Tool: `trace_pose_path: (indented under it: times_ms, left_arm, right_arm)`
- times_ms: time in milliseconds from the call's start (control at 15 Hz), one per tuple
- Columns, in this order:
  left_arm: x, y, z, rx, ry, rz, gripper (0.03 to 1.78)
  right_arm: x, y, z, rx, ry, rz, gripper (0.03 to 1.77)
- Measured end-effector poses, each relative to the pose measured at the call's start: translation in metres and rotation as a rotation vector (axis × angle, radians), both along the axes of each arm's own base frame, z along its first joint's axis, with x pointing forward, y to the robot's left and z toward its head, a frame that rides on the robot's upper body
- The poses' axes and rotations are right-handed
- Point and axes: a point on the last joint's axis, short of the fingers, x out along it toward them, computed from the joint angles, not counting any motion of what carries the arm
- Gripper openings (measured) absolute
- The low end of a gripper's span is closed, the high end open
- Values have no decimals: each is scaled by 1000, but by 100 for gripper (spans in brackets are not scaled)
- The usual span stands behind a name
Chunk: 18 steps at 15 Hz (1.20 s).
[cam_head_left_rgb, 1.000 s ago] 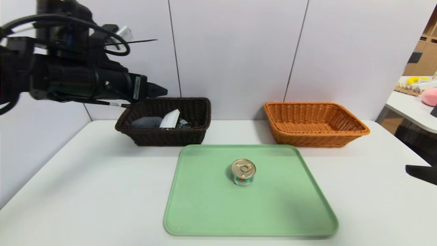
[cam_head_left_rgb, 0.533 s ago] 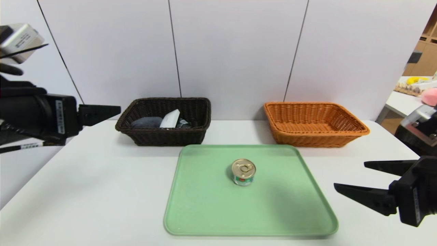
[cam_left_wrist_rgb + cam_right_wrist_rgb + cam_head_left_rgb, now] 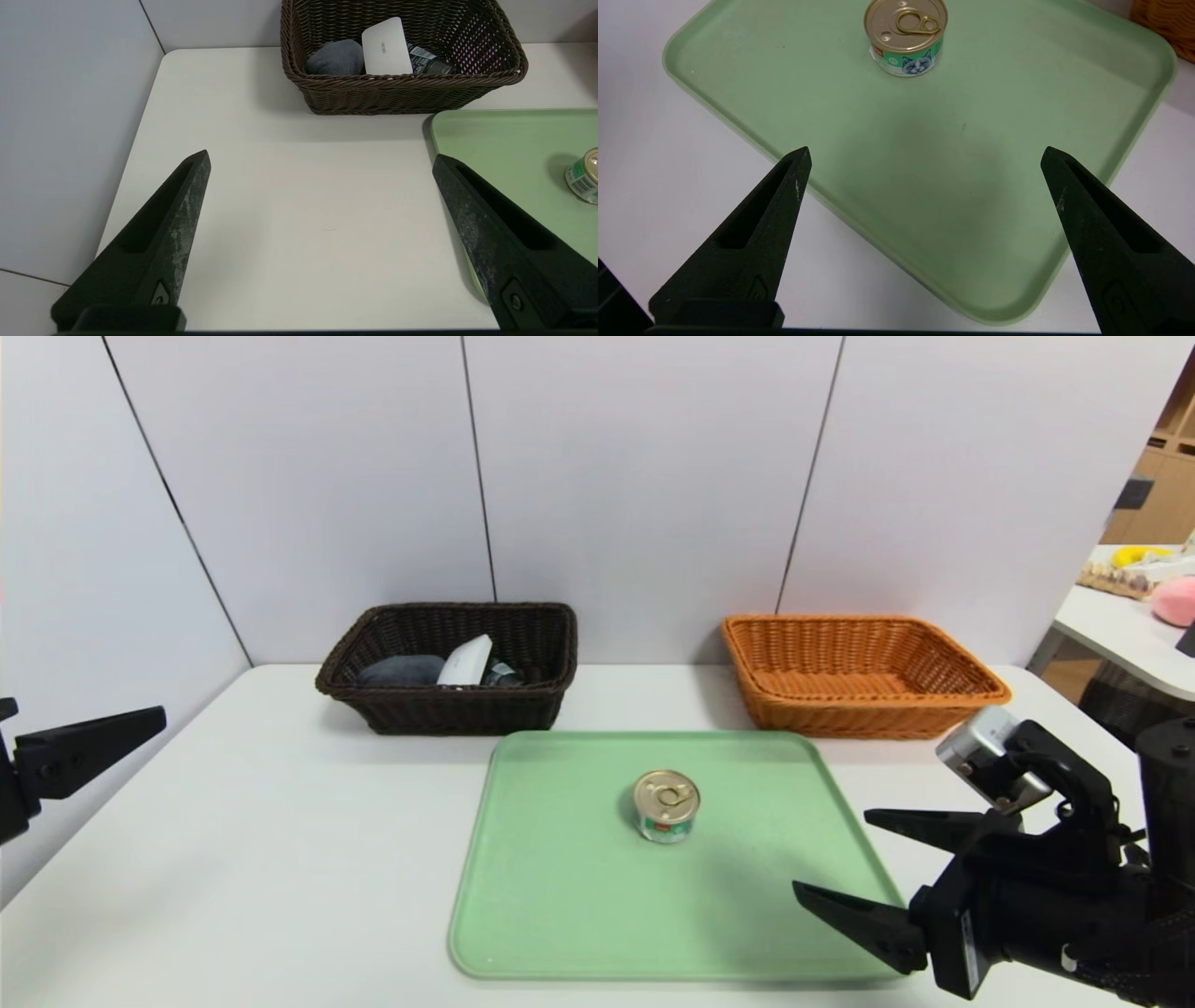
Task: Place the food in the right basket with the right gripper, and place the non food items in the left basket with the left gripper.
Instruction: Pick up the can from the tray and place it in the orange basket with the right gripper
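One cat face on can (image 3: 906, 39) label.

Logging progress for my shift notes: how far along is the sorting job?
Done: the grey cloth, white box and black tube lie in the dark brown wicker basket. In hand: nothing; the open right gripper faces the small gold-lidded tin can on the green tray. Left: can into the orange wicker basket.
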Motion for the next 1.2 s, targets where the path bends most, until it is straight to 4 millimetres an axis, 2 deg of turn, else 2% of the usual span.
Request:
trace_pose_path:
  times_ms: [267,667,933,1200]
  left_arm:
    - [-8,4,-20,93,41,25,169]
    - [-12,5,-29,100,59,28,169]
    - [-13,5,-38,105,86,24,169]
    - [-14,5,-40,105,93,23,169]
  right_arm:
    - [12,11,-20,69,-98,14,170]
    - [32,32,-47,156,-223,34,170]
    - [30,34,-63,154,-222,42,170]
    - [30,34,-68,140,-206,30,170]
